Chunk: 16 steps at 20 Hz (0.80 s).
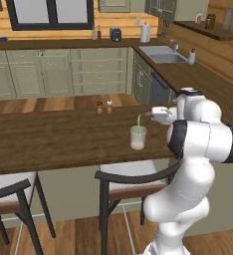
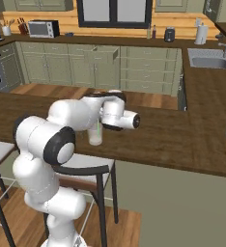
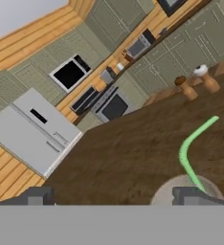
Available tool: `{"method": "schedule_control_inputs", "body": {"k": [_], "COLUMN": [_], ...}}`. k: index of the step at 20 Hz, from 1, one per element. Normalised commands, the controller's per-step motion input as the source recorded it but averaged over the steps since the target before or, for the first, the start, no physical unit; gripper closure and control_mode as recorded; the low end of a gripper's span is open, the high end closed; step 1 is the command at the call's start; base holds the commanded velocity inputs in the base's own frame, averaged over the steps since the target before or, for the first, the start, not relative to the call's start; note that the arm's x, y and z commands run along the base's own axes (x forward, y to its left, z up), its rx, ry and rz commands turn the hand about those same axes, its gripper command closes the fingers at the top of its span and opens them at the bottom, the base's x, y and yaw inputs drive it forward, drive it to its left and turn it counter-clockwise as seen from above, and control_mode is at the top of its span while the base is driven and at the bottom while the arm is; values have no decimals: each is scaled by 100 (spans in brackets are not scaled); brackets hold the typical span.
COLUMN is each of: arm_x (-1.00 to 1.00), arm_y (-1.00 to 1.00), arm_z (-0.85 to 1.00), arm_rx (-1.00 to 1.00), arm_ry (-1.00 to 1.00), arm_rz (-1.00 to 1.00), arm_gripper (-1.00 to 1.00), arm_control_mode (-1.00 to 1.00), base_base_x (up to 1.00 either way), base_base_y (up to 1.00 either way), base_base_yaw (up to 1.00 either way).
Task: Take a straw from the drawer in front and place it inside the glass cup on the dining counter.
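The straw [image 1: 139, 122] stands in the cup [image 1: 138, 137] on the counter [image 1: 58, 139]; the gripper [image 3: 114, 196], just right, is open.

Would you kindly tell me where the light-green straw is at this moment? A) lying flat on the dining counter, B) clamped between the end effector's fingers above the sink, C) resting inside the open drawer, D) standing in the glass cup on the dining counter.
D: the straw rises out of the glass cup on the dining counter, with the end effector open and apart from it.
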Motion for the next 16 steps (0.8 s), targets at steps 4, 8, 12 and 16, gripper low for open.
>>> {"method": "schedule_control_inputs", "body": {"k": [4,8,12,16], "arm_x": [-82,-72,-73,-62], "arm_y": [-1,0,4,8], "arm_z": [100,93,47,1], "arm_rx": [-11,-19,-27,-29], "arm_ry": [6,14,20,30], "arm_rz": [-4,-5,-8,-8], "arm_gripper": [-100,-100,-100,-100], "arm_control_mode": [-100,-100,-100,-100], "base_base_x": [0,0,0,0], "base_base_y": [0,0,0,0], "base_base_yaw": [0,0,0,0]}}
